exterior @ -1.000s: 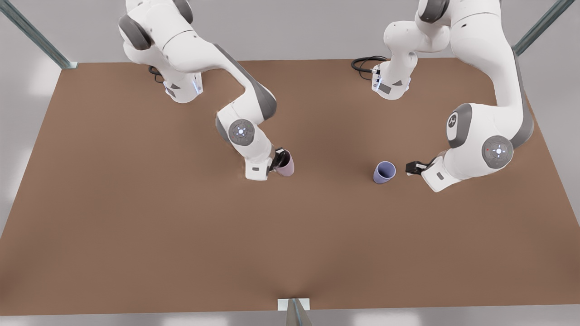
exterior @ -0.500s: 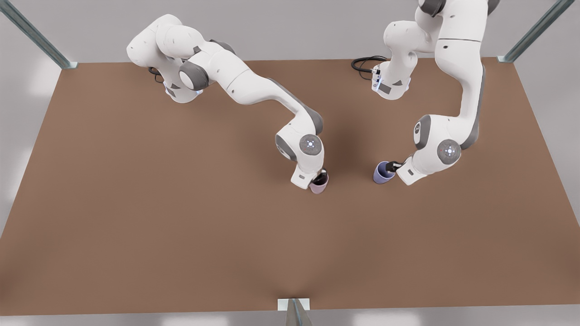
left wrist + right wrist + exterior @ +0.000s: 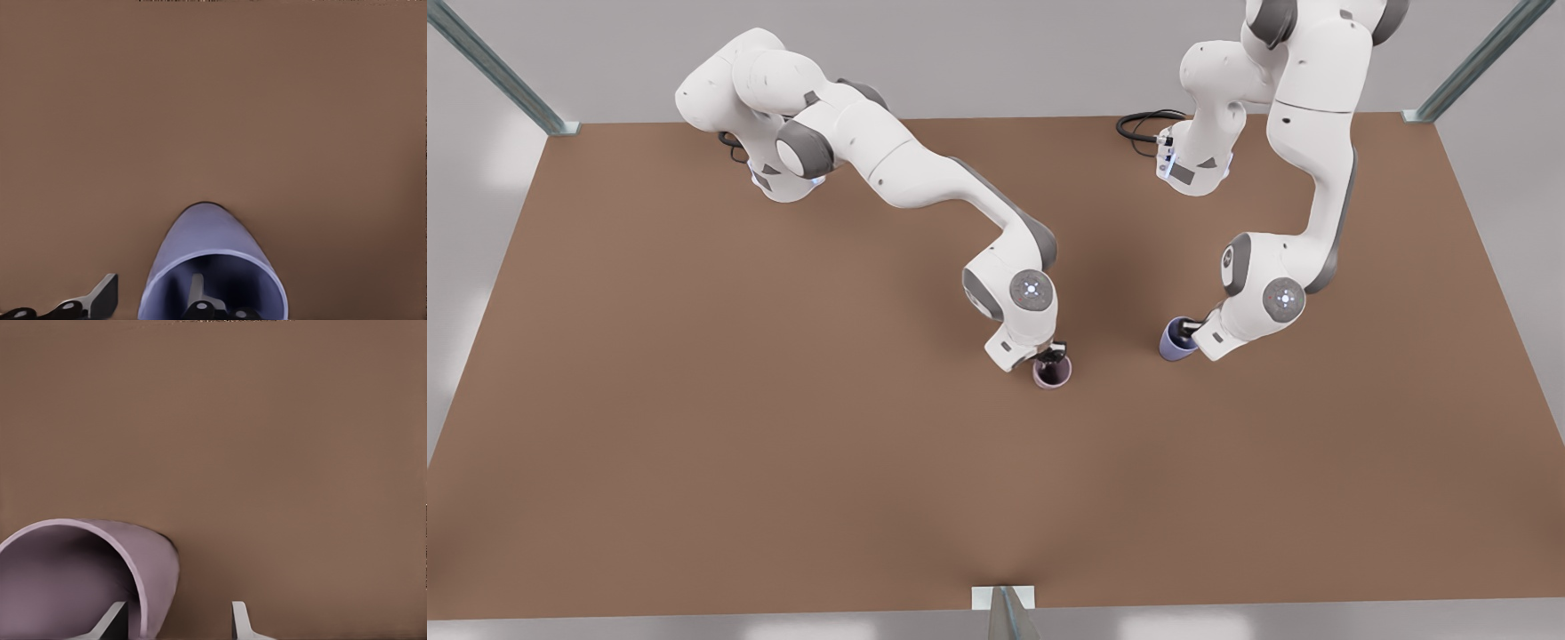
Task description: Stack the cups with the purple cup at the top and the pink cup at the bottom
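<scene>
1. Right now the left gripper point(image 3: 1184, 332) is at the purple cup point(image 3: 1172, 345), on the front view's right. In the left wrist view one finger point(image 3: 197, 293) sits inside the cup's mouth and the other finger point(image 3: 100, 297) stands outside its wall, so the jaws straddle the rim of the purple cup point(image 3: 213, 267). They are still apart, with a gap showing between the outer finger and the wall.
2. Over toward the middle, the right gripper point(image 3: 1052, 354) is at the pink cup point(image 3: 1053, 373). From the right wrist view, one finger point(image 3: 113, 620) is inside the pink cup point(image 3: 87, 580) and the other finger point(image 3: 241, 620) stands clear outside it, with bare table between that finger and the cup's wall. These jaws are parted too, wider than the wall between them.
3. Both cups stand on the brown table point(image 3: 783, 444), mouths up, well apart from one another, the pink one at the front view's left of the purple one.
4. A coil of black cable point(image 3: 1143, 124) lies by the base of the arm on the front view's right.
5. No writing that I can read on either cup; both are plain and matte.
</scene>
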Robot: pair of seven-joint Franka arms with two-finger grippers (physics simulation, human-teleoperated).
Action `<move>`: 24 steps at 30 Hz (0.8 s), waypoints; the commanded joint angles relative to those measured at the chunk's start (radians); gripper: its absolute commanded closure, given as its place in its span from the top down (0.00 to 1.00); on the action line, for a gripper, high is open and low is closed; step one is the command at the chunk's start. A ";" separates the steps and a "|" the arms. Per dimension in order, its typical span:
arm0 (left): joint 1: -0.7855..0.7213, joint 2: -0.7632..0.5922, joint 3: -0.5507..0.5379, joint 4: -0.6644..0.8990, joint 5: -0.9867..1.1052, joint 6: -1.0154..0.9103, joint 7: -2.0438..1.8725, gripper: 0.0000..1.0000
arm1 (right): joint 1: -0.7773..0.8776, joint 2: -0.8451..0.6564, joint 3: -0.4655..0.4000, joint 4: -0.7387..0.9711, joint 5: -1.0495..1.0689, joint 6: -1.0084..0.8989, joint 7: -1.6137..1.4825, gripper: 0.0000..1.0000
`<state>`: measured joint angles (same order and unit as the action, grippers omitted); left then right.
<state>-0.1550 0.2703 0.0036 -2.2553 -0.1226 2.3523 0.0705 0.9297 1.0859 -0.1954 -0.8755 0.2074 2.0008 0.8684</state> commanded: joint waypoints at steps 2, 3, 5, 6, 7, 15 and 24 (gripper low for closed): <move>-0.001 -0.003 0.000 0.000 -0.014 0.015 -0.003 0.37 | -0.002 -0.003 0.002 0.000 0.001 -0.002 0.208 0.67; -0.001 -0.003 0.000 0.002 -0.014 0.015 -0.003 0.36 | -0.002 -0.004 0.002 -0.014 0.000 0.000 0.205 0.67; -0.001 0.000 0.000 0.005 -0.014 0.016 -0.003 0.33 | 0.000 -0.021 0.002 -0.052 0.000 0.010 0.190 0.67; -0.001 0.000 0.000 0.005 -0.014 0.015 -0.003 0.31 | 0.000 -0.021 0.001 -0.053 0.000 0.010 0.188 0.67; -0.001 0.000 0.000 0.005 -0.014 0.015 -0.003 0.30 | 0.001 -0.023 0.001 -0.053 0.000 0.010 0.184 0.67; -0.001 -0.031 0.001 0.054 -0.014 -0.077 -0.017 0.21 | 0.008 -0.075 -0.006 -0.091 0.010 -0.002 0.176 0.67; -0.006 -0.149 -0.071 0.278 -0.014 -0.352 -0.316 0.21 | -0.034 -0.303 -0.007 -0.236 0.026 -0.014 0.121 0.70</move>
<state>-0.1392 0.1221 -0.0577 -1.9977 -0.1317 2.1262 -0.0062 0.8993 0.7874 -0.2025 -1.1163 0.2302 1.9965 0.9951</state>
